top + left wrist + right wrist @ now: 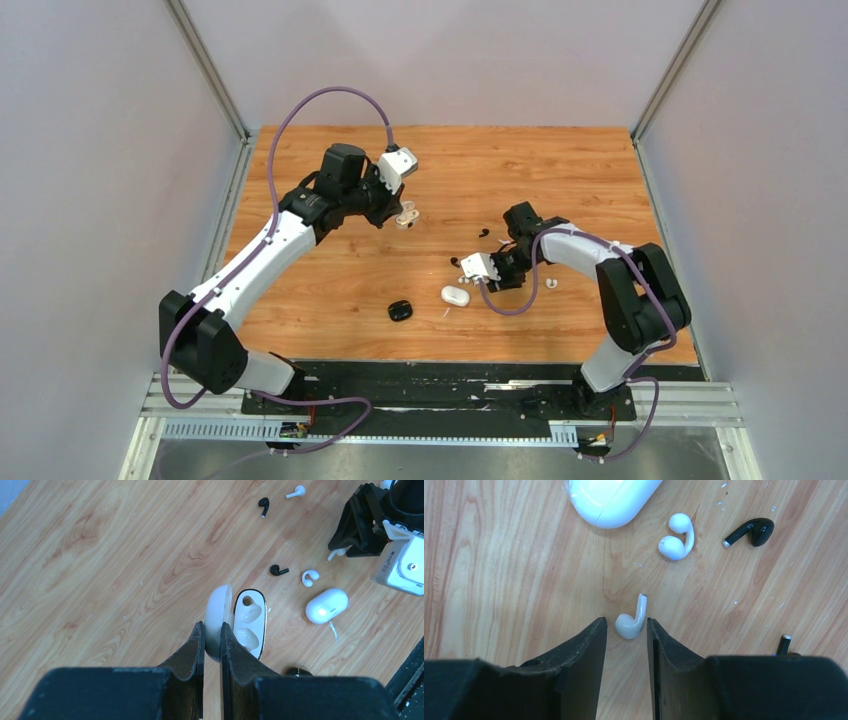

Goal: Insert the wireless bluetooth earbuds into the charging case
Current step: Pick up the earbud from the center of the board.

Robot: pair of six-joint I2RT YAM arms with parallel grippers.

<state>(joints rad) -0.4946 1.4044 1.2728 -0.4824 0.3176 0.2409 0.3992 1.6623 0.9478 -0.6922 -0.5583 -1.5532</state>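
The open white charging case (250, 625) hangs above the table, its two sockets showing. My left gripper (212, 625) is shut on its raised lid (218, 605); from above it is at the back left (405, 213). My right gripper (626, 621) stands low over the table, open, and a white stemmed earbud (630, 626) lies between its fingertips with a gap on each side. Other loose earbuds lie nearby: a white hook-shaped one (677, 537), a black one (751, 531), and a further black one (264, 503) and white one (296, 491).
A closed white case (455, 295) lies just left of the right gripper (503, 272). A closed black case (400, 311) sits nearer the front edge. Grey walls enclose the wooden table (330, 290) on three sides.
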